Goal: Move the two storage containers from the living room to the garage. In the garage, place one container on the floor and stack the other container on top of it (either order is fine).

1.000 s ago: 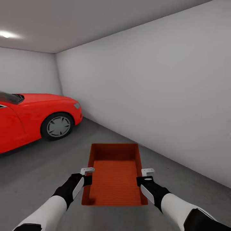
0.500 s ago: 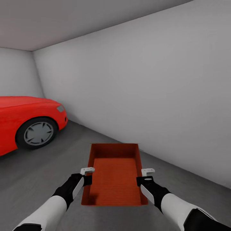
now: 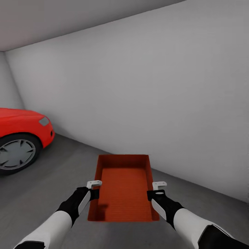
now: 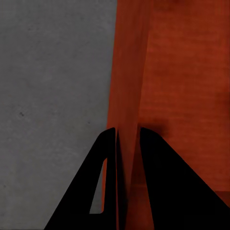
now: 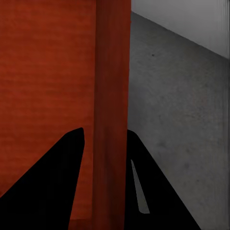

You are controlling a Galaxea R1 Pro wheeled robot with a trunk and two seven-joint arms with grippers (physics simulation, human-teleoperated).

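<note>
Both claws (left [image 3: 94,194], right [image 3: 154,195]) clamp container [image 3: 122,188] side walls.

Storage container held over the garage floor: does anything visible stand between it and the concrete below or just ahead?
Nothing visible does. The storage container hangs between the left tool and right tool, bare floor around it. The red car stands well off to the left, the wall beyond.
</note>
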